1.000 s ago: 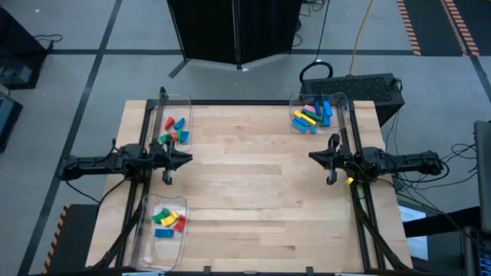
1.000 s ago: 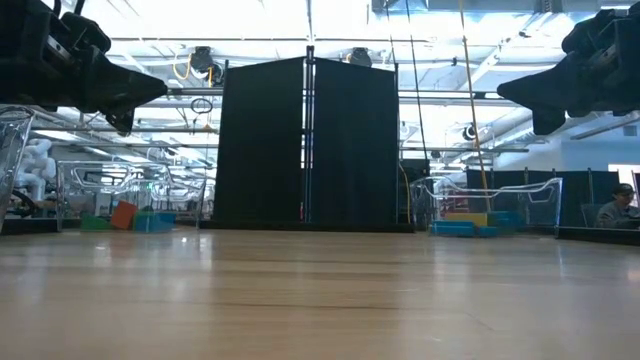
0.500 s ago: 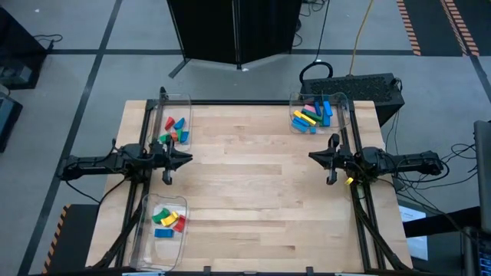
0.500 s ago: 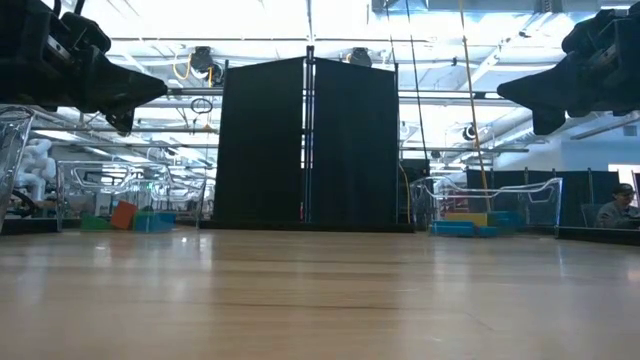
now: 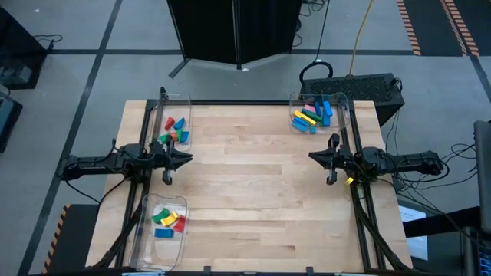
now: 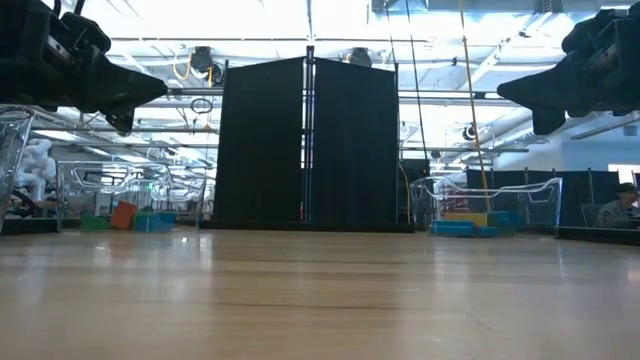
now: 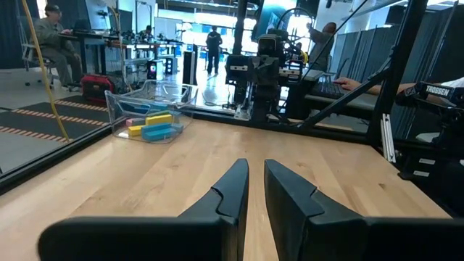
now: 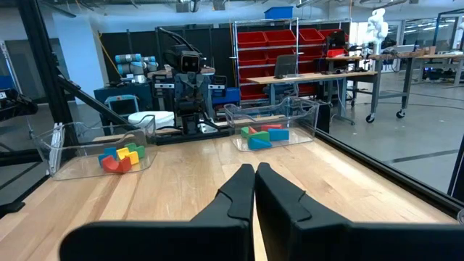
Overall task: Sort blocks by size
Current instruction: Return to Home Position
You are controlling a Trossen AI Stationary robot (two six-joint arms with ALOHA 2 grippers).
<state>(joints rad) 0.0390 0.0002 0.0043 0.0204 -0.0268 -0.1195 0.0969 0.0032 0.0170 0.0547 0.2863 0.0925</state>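
The blocks lie in three clear bins. Stubby blocks in green, red and blue fill the far-left bin (image 5: 175, 126) (image 8: 264, 134). Mid-length blocks sit in the near-left bin (image 5: 165, 221) (image 8: 119, 156). Long bars in yellow, blue, green and pink rest in the far-right bin (image 5: 314, 113) (image 7: 148, 123). My left gripper (image 5: 188, 159) (image 7: 256, 170) hangs level above the table's left side, shut and holding nothing. My right gripper (image 5: 313, 156) (image 8: 254, 168) faces it from the right side, also shut and holding nothing.
The bare wooden tabletop (image 5: 253, 192) stretches between the two arms. A black screen (image 6: 305, 140) stands beyond the far edge. Metal frame rails (image 5: 360, 222) run along the left and right edges. People sit and stand in the room behind (image 7: 54, 36).
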